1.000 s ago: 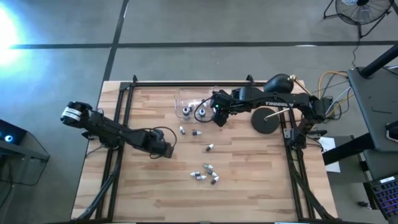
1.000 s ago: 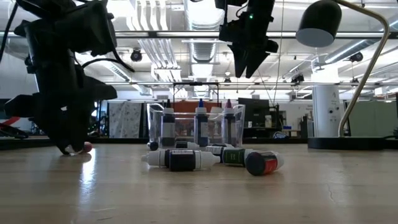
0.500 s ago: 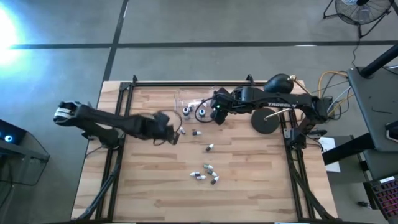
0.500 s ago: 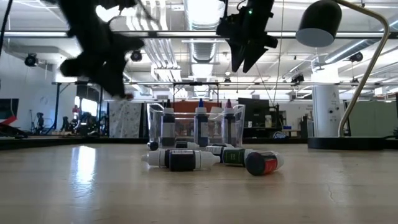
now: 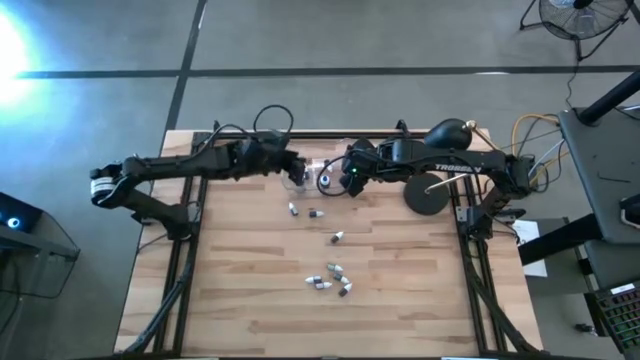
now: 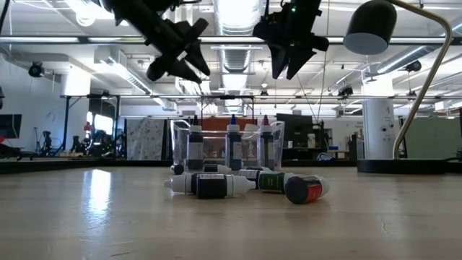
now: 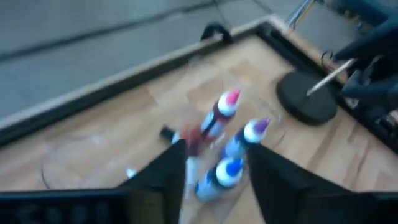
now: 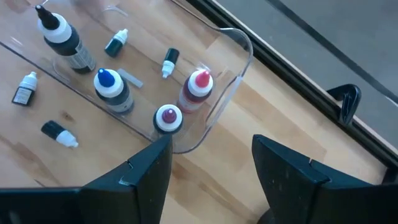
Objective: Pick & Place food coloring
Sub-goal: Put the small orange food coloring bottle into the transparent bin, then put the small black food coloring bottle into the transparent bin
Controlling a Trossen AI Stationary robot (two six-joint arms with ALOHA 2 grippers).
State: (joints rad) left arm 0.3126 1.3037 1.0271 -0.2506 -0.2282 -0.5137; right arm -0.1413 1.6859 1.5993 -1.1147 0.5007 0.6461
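Upright food coloring bottles with red (image 8: 198, 86), purple (image 8: 168, 118), blue (image 8: 111, 87) and dark (image 8: 61, 34) caps stand in a clear box (image 8: 239, 37) at the table's far side. My left gripper (image 5: 293, 168) (image 7: 214, 186) hangs open above the box's left part, slanting down, with a small red bottle just being released between its fingers. My right gripper (image 5: 343, 180) (image 8: 211, 180) hangs open above the box's right end, with nothing in it. More food coloring lies loose on the table: two small bottles (image 5: 292, 209) (image 5: 315, 213) near the box, one (image 5: 337, 237) mid-table and a cluster (image 5: 330, 278) nearer the front.
A black lamp stands with its round base (image 5: 430, 193) to the right of the box, its head (image 6: 372, 25) high over the table. Black frame rails (image 5: 200, 170) run along the table's left, right and far edges. Bare wood (image 5: 250, 290) lies front left.
My left gripper has risen from the table at the left and swung toward the far edge and right, ending above the clear box. It has tipped from pointing steeply down to a shallower slant. It was shut half a second ago and now stands open.
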